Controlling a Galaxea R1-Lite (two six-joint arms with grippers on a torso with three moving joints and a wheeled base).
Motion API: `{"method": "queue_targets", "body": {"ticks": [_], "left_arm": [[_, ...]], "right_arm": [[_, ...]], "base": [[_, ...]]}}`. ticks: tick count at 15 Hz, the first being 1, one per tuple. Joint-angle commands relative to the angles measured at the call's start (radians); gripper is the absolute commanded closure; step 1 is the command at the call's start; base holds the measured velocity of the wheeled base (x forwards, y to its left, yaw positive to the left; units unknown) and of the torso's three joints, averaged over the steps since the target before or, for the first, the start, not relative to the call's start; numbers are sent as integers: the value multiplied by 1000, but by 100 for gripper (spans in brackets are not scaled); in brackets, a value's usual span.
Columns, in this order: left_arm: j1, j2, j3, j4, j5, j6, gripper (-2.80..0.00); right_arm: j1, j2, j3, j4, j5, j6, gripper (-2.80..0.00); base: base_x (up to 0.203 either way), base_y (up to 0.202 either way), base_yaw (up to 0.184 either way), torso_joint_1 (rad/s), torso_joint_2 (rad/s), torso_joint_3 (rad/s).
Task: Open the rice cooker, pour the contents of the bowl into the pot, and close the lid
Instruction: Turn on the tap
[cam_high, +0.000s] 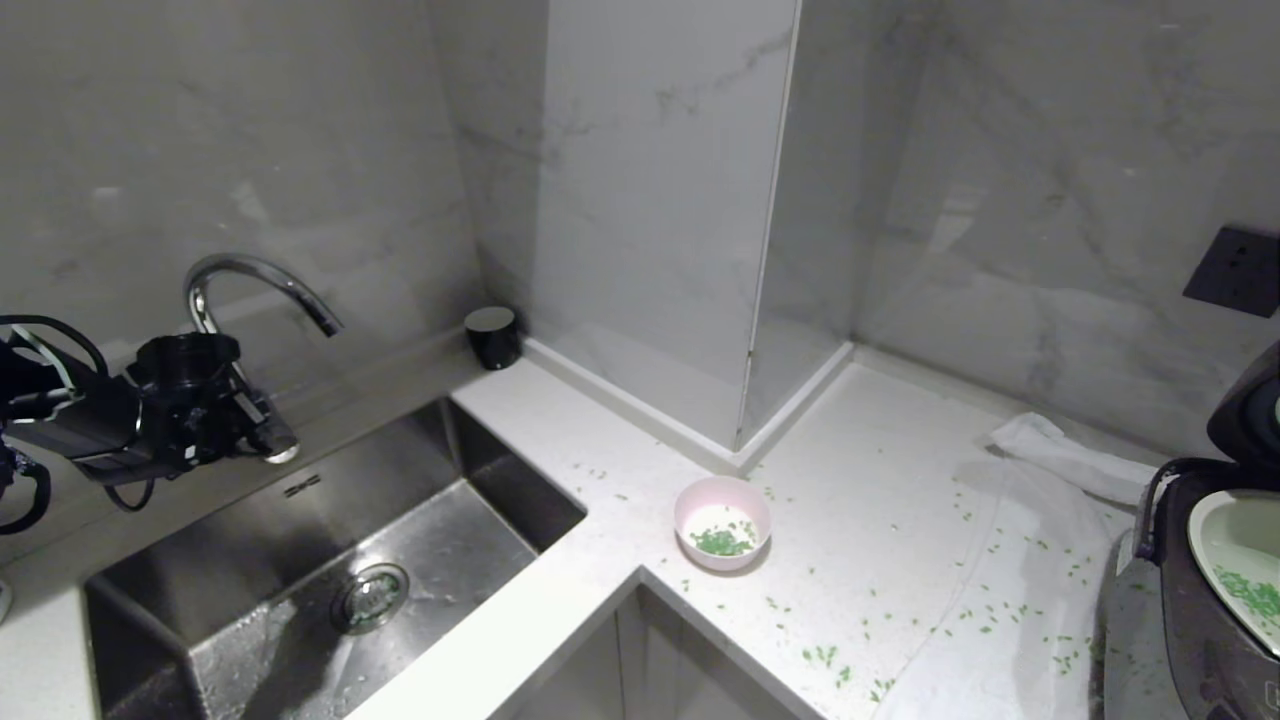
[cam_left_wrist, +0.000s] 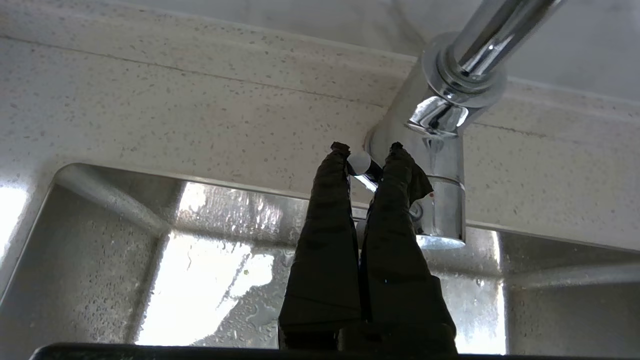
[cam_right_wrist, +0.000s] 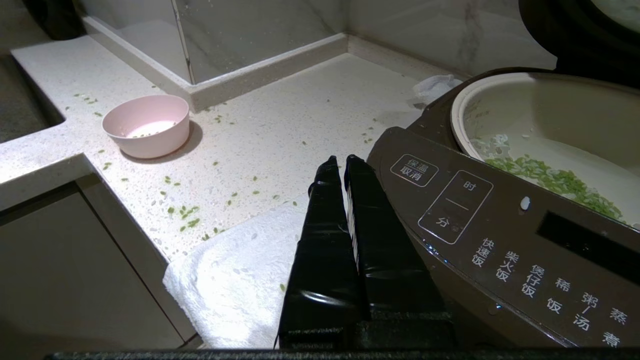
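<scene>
The rice cooker (cam_high: 1195, 600) stands at the right edge of the counter with its lid (cam_high: 1245, 410) raised. Its pale pot (cam_right_wrist: 545, 125) holds green contents (cam_right_wrist: 555, 180). The pink bowl (cam_high: 722, 520) sits upright near the counter's inner corner with some green grains (cam_high: 722, 543) inside; it also shows in the right wrist view, bowl (cam_right_wrist: 147, 125). My left gripper (cam_left_wrist: 368, 150) is far from these, at the sink, shut on the tap's thin lever (cam_left_wrist: 359, 162) with a white ball tip. My right gripper (cam_right_wrist: 342, 160) is shut and empty beside the cooker's button panel (cam_right_wrist: 450, 200).
Green grains are scattered over the white counter (cam_high: 880, 480). A white towel (cam_right_wrist: 240, 270) lies under and beside the cooker. The steel sink (cam_high: 330, 590) and curved tap (cam_high: 255, 275) are at the left; a black cup (cam_high: 492, 335) stands in the wall corner.
</scene>
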Motion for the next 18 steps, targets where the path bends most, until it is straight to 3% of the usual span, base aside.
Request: {"method": "queue_targets", "body": {"ticks": [1,18], "left_arm": [[-9,-20,13,-5,3,-2,0],[-27,-37,52,-7,3,1,0]], "right_arm": [[0,1,0,0,1,-1,0],[0,1,0,0,1,-1,0]], "base": [[0,0,0,0,0,0],[0,0,0,0,0,0]]}}
